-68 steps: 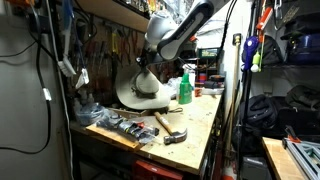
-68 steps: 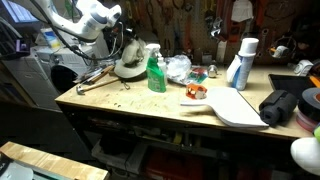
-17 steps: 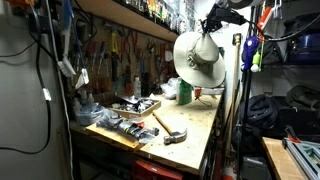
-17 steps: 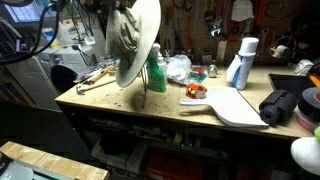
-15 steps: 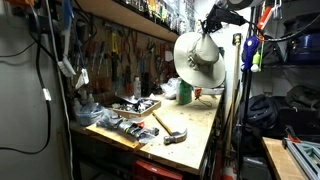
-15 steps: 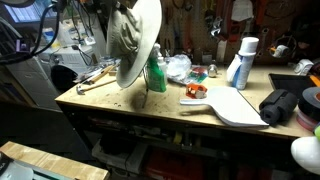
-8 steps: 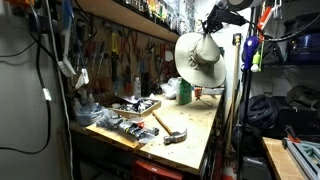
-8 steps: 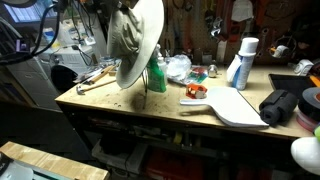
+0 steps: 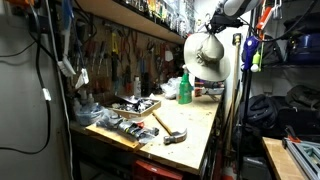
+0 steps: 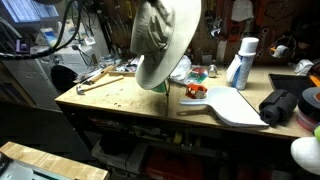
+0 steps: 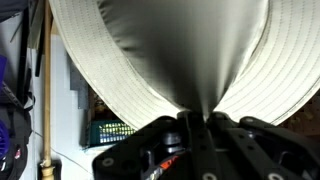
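Wide-brimmed hat (image 9: 208, 58) hangs in the air, clear of the worktop (image 9: 200, 125), at the upper right of centre in an exterior view, its pale crown and ribbed brim turned toward the camera. In an exterior view from across the bench the hat (image 10: 168, 42) fills the upper middle of the frame, tilted, with its lower brim edge low over the worktop (image 10: 115, 98) but apart from it. The hand (image 11: 197, 118) shows at the bottom centre of the wrist view, its fingers drawn narrow and pinching a fold of the hat's grey crown cloth (image 11: 165, 45), so the cloth gathers to a point between them and the woven brim fans out to both sides.

A green bottle (image 9: 185, 88) stands on the worktop just below and left of the hat in the frame. A hammer (image 9: 170, 128) lies nearer the front edge, lower centre. On the right part of the bench are a white spray can (image 10: 243, 62) standing upright, a white paddle (image 10: 235, 108) lying flat, and a black cylindrical object at the far right.
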You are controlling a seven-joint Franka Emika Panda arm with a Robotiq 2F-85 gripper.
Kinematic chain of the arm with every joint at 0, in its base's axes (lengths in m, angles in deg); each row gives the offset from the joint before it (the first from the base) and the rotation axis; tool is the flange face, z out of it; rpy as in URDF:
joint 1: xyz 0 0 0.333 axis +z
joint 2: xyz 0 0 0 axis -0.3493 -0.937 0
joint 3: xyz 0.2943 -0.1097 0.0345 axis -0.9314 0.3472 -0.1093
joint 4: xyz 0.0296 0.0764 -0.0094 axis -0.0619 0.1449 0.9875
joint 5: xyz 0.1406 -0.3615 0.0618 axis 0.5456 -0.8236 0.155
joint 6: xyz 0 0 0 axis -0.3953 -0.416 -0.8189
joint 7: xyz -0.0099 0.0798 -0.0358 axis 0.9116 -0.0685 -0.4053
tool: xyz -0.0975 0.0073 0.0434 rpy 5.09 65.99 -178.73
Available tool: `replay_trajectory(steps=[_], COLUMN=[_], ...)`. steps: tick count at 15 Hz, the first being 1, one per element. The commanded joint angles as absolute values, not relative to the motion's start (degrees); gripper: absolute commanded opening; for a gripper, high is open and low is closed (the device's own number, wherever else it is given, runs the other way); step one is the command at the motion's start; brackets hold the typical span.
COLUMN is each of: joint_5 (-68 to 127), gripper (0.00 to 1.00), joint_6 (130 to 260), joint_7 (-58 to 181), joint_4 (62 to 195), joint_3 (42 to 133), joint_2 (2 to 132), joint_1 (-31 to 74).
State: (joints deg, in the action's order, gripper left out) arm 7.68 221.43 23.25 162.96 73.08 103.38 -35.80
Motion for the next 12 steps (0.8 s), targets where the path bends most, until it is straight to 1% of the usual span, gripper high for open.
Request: replay_trajectory(steps=[1,6,9,12], joint_5=[-0.1,-12.8,-22.0,-26.2], gripper=[0.01,0.01,0.01,0.01], joint_6=[222.2,219.7,216.1,210.9], joint_7=[14.4,-0.2,-8.2,-8.2], joint_4=[154.7,142.4,134.0,127.3], joint_3=[68.2,63.9,63.4,63.9], joint_2=[95.5,85.2,78.1,72.2], joint_1=[-42.1,-45.2,-43.6,-41.7])
